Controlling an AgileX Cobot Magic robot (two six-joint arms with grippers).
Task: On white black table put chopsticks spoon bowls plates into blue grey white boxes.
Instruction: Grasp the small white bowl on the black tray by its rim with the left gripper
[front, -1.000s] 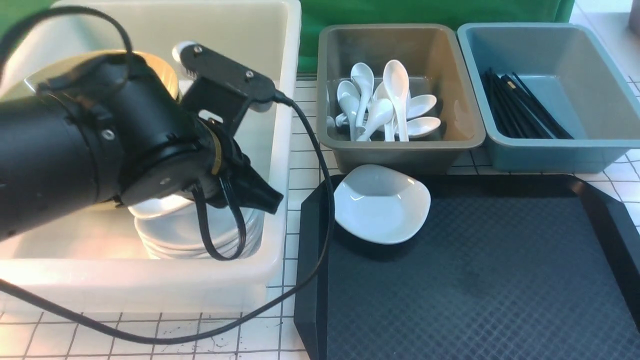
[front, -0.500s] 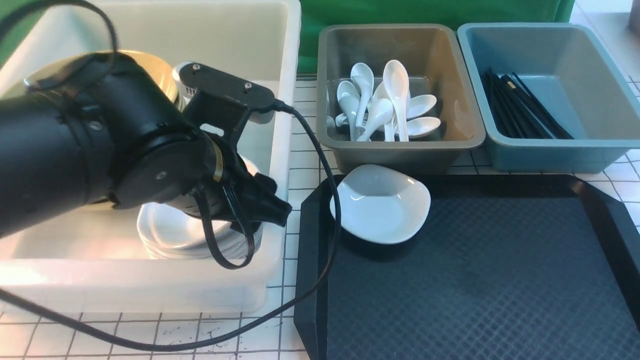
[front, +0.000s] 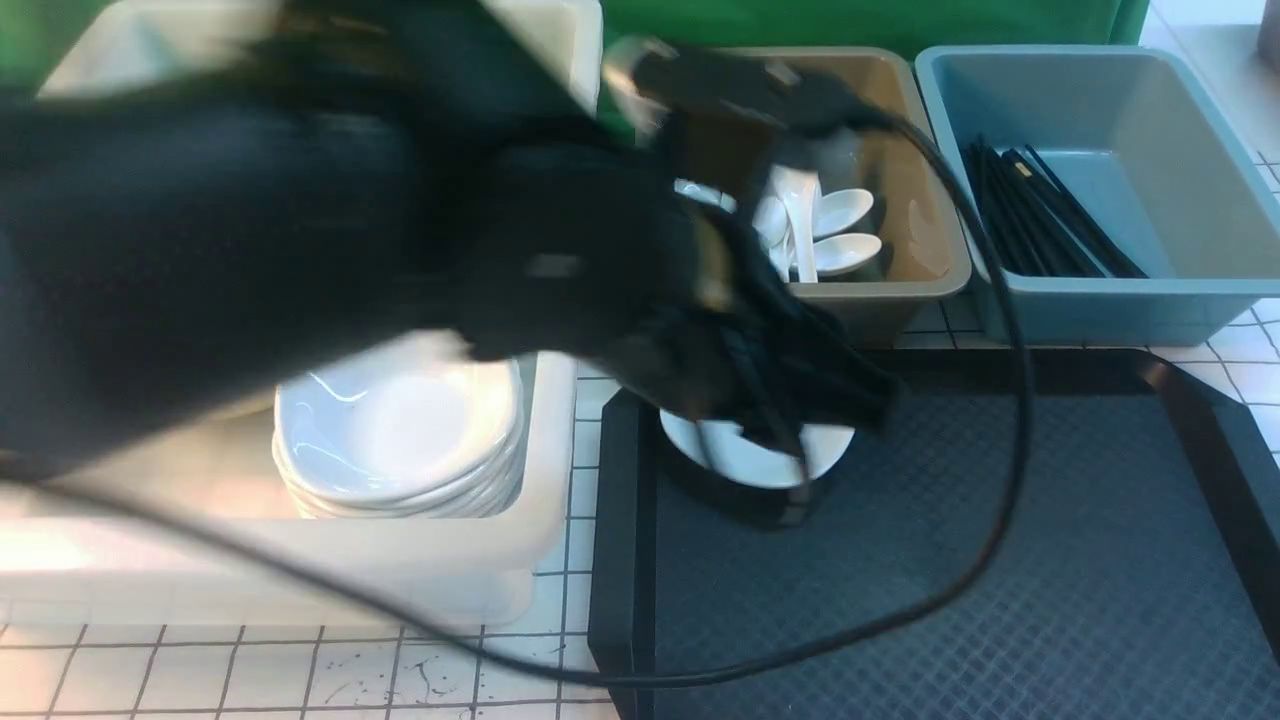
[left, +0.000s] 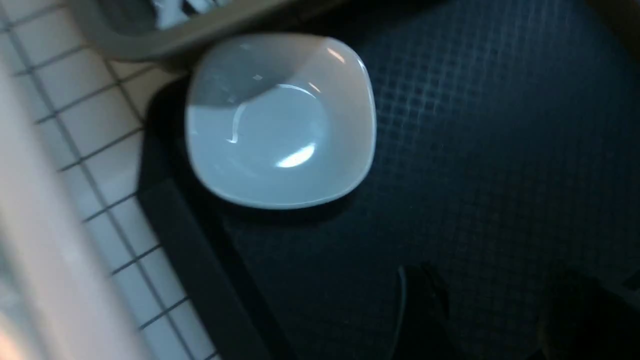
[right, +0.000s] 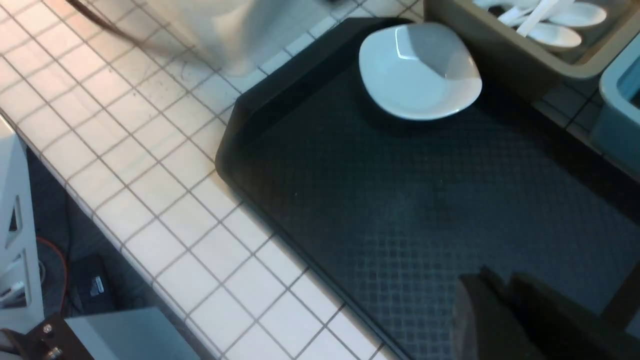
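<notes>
Under the blurred left gripper in the front view, we see the last loose plate, half hidden, on the black tray. Away to the fingers' side the white tub holds a stack of plates, while beyond them the grey box has spoons and the blue box chopsticks. From the left wrist, the plate lies just ahead of the fingers, which are spread with nothing between them. From the right wrist, the right gripper hangs well short of the plate, fingers pressed together and empty. We judge the step to be reaching for this plate; next the left fingers must straddle its rim, pinch, and carry it to the stack.
</notes>
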